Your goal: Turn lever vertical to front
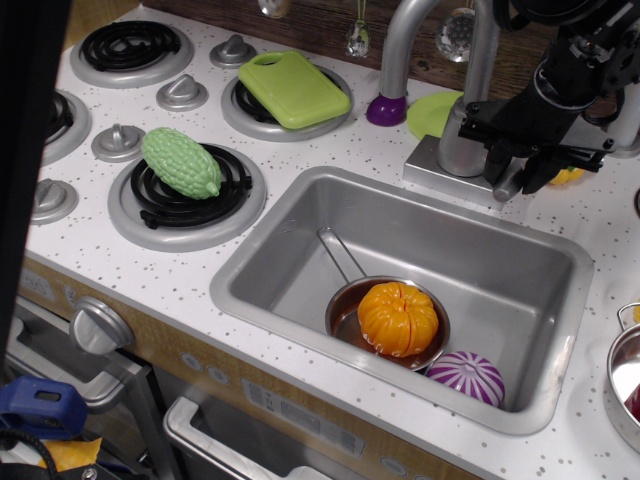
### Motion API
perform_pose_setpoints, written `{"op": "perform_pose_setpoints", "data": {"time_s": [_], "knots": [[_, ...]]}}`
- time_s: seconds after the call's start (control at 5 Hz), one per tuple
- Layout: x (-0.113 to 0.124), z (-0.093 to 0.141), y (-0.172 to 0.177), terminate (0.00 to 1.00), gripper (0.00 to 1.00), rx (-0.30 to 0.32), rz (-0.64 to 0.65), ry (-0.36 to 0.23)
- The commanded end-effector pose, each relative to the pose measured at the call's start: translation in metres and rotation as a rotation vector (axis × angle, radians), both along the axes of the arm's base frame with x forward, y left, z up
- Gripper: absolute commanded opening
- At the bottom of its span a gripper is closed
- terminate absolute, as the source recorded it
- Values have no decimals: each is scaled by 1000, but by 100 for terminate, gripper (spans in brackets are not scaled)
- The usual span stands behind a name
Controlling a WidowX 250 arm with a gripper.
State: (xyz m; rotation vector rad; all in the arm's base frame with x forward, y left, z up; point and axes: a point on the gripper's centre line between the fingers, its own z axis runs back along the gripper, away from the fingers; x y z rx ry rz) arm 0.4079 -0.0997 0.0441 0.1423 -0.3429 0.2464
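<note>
The chunky silver faucet body [460, 140] stands on the counter behind the sink, with the tall curved spout [398, 45] rising from it. The lever [508, 184] is a short silver paddle on the body's right side; only its tip shows, tilted down toward the sink and the front. My black gripper [515, 165] comes in from the upper right. Its fingers [493, 152] straddle the lever and look closed on it. The lever's stub arm is hidden behind the gripper.
The grey sink [290, 215] holds a small pan with an orange pumpkin [398, 318] and a purple onion [466, 376]. A green gourd [181, 161] lies on a burner, and a green cutting board [292, 88] on another. A yellow pepper [571, 177] is mostly hidden behind the gripper.
</note>
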Motion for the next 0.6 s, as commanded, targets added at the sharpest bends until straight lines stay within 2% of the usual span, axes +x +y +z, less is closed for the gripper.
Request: {"op": "perform_pose_setpoints", "data": {"time_s": [0.0,0.2,0.4], "knots": [[7,25,2,0,100,-25,-9,-41],[7,25,2,0,100,-25,-9,-41],[7,25,2,100,100,-25,-9,-41]]}}
